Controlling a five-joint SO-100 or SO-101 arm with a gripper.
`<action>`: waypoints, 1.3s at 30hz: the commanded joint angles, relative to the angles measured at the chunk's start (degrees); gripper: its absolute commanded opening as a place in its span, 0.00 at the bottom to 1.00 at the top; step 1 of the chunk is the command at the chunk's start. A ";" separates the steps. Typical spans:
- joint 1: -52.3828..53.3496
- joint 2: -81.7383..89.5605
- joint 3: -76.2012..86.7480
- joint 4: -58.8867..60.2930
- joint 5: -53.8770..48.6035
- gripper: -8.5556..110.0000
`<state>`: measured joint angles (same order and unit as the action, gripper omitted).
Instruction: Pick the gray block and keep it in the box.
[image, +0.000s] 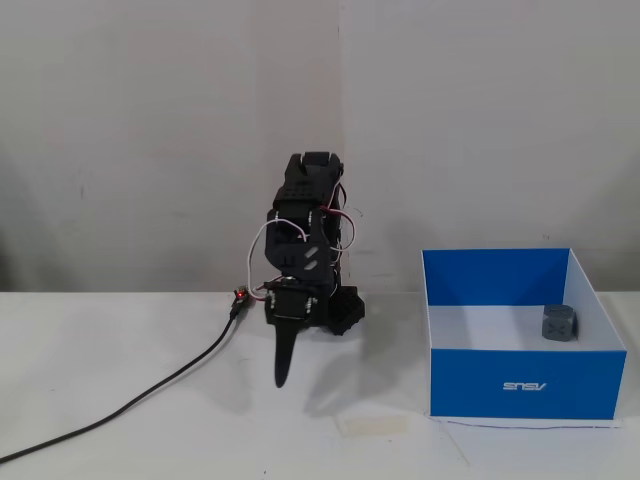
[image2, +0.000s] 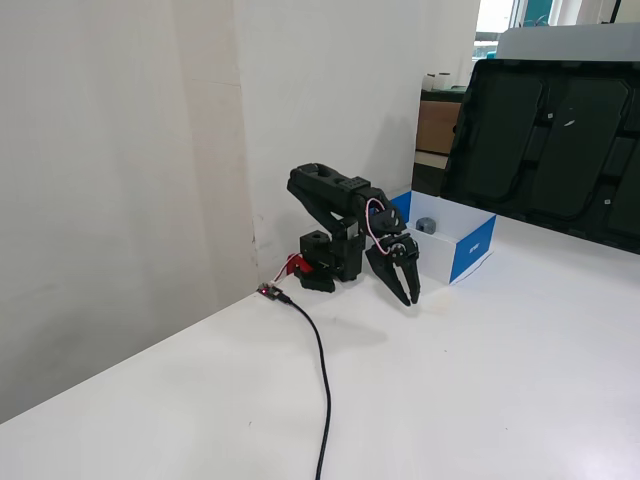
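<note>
A black robot arm (image: 305, 245) sits folded on a white table (image: 120, 400), backed against a pale wall. In both fixed views its upper links are hunched over the base and the gripper (image: 282, 378) hangs downward, tips close above the tabletop. In a fixed view taken from the side, the gripper (image2: 410, 296) shows 2 pointed black fingers drawn nearly together at the tips, with only a sliver of a gap higher up, and nothing held between them. From the front view the fingers overlap into 1 dark blade, so their spacing cannot be read there.

The gray block (image: 560, 322) lies inside the box (image: 525, 385), on its white floor, toward the right side and near the back wall as the front view shows it. It is a small dark cube with grooved faces, well apart from the gripper. In the side view the gray block (image2: 427, 225) shows as a small dark shape within the box (image2: 470, 255), which stands just beyond the arm.

The box is open at the top, bright blue in front, with a small white logo printed upside down on its front face.

A black cable (image: 150, 390) runs from the arm's base across the table toward the near left edge. A small pale strip (image: 372, 425) lies on the table in front of the box's left corner.
</note>
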<state>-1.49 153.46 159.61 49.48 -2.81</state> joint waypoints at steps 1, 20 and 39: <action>-0.35 4.57 0.18 0.44 0.70 0.07; 0.44 34.80 11.60 8.26 1.23 0.07; -0.44 42.98 13.97 16.61 0.35 0.07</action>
<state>-2.90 189.49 172.97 65.57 -2.02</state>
